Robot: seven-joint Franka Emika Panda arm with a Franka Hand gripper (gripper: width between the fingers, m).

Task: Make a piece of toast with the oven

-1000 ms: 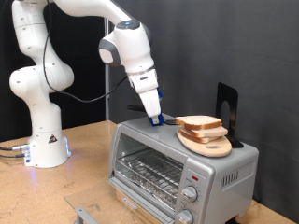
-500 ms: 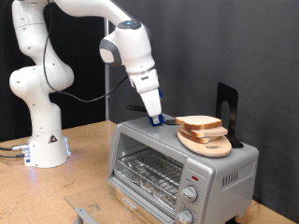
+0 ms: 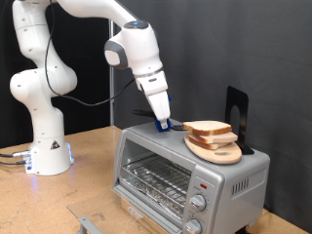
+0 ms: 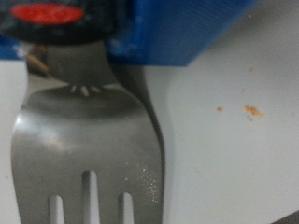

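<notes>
**Gripper at the oven top, beside the toast on its board**

The gripper [image 3: 164, 123] is lowered onto the top of the oven [image 3: 185, 168], its blue fingers [image 3: 162, 105] pointing down at the roof near the back edge. The wrist view shows a metal fork [image 4: 84, 149] lying close under the blue finger block, tines pointing away from it, on the pale oven top, which carries a few crumbs [image 4: 249, 110]. Whether the fingers are clenched on the fork or spread apart cannot be told from either view. The slices of toast [image 3: 208, 128] lie stacked on a round wooden board [image 3: 216, 149] on the oven roof, just beside the gripper, toward the exterior view's right. A black stand [image 3: 234, 115] rises behind the board. The oven's glass door is folded down open, with the wire rack visible inside and knobs on its right panel. The oven sits on a wooden table [image 3: 83, 161], with the arm's white base [image 3: 47, 151] at the exterior view's left of the oven.
</notes>
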